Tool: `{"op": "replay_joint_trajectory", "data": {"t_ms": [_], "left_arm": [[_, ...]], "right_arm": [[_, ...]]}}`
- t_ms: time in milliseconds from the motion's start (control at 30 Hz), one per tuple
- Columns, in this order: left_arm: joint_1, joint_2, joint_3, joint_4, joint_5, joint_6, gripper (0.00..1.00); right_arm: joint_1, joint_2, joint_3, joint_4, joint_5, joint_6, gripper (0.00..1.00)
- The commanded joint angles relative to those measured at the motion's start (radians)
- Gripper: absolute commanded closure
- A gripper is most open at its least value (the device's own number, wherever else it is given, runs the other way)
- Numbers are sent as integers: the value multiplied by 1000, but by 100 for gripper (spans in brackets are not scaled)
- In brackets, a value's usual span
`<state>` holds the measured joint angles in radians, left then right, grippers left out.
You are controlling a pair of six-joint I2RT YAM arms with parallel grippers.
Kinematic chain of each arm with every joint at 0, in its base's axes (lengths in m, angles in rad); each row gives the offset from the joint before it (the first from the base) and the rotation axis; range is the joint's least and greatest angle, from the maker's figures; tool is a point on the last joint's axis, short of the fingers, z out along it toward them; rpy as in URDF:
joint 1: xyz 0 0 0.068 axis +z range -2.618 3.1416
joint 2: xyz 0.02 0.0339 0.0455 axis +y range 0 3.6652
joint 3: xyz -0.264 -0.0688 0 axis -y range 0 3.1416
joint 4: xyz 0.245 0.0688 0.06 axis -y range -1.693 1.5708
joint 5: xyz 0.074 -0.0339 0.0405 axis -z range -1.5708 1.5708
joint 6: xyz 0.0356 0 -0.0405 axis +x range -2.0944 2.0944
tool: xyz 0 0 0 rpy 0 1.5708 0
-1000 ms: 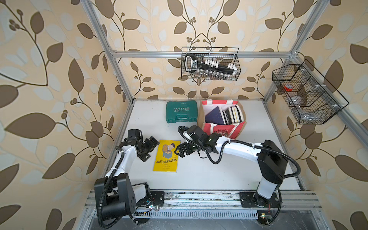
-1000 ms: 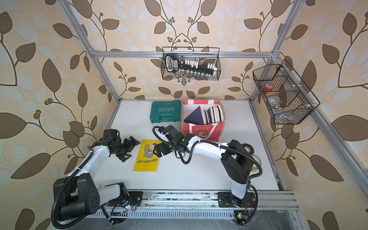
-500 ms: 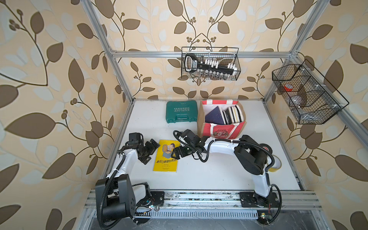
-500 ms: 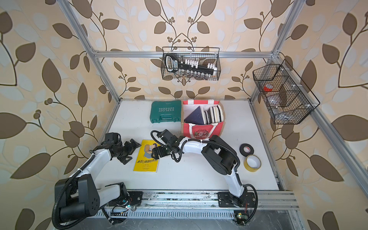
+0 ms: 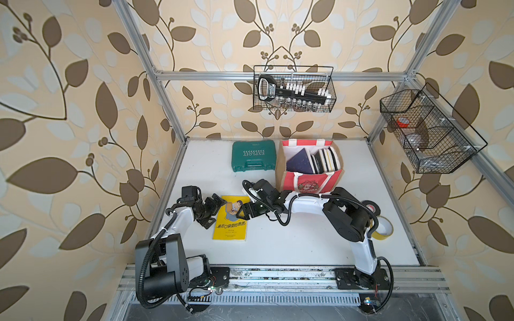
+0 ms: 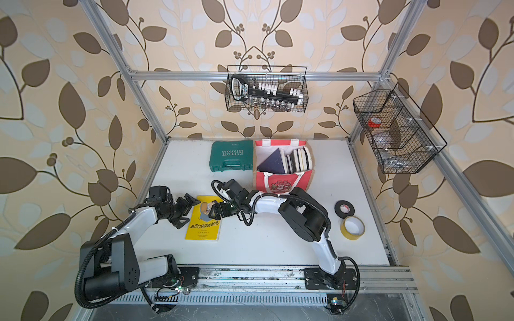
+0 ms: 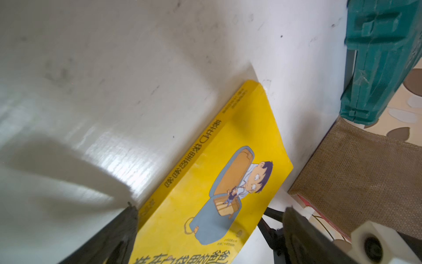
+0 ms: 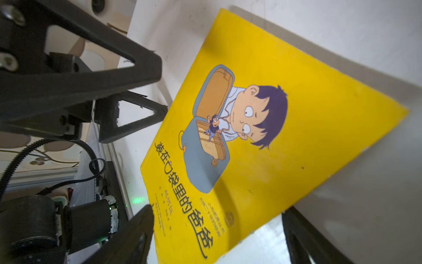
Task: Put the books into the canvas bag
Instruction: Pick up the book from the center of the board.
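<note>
Nearest you, the yellow book (image 5: pixel 230 222) lay on the counter (image 5: pixel 278 244). Your left fingers (image 7: pixel 114 240) stood wide open at its spine edge, holding nothing. Your right fingers (image 8: pixel 137 228) were spread apart at its right edge. Beyond, the canvas bag (image 5: pixel 306 182) stood upright with the other books (image 5: pixel 322 159) inside.

Loose book (image 5: pixel 230 226) lies flat on the table (image 5: pixel 292 244), between the jaws of the left gripper (image 5: pixel 213 210) and the right gripper (image 5: pixel 241 213). Bag (image 5: pixel 280 172) stands behind the right jaws with books (image 5: pixel 324 161) upright inside. Tool case (image 5: pixel 253 155) sits just beside it.
</note>
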<state>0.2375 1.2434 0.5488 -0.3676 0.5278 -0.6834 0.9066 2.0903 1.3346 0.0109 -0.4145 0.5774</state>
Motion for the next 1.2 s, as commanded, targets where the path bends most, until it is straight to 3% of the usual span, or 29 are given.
{"op": "replay_joint_trajectory", "data": {"t_ms": [0,233,400,633,933,1167], "left_arm": [[10,7,-18,44,79,-28,1],[10,-20,-52,78,123,-42,1],[10,-24,-59,98,147,-48,1],[10,-27,-57,108,165,-50,1],[10,-48,-64,139,207,-57,1],[-11,-76,-152,406,324,-160,1]], "right_arm": [[3,6,0,50,-50,-5,25],[3,14,14,64,-44,2,48],[2,9,23,66,-37,1,70],[1,12,30,60,-17,4,90],[-23,-27,12,60,-1,-13,99],[-37,-169,-45,87,40,-1,100]]}}
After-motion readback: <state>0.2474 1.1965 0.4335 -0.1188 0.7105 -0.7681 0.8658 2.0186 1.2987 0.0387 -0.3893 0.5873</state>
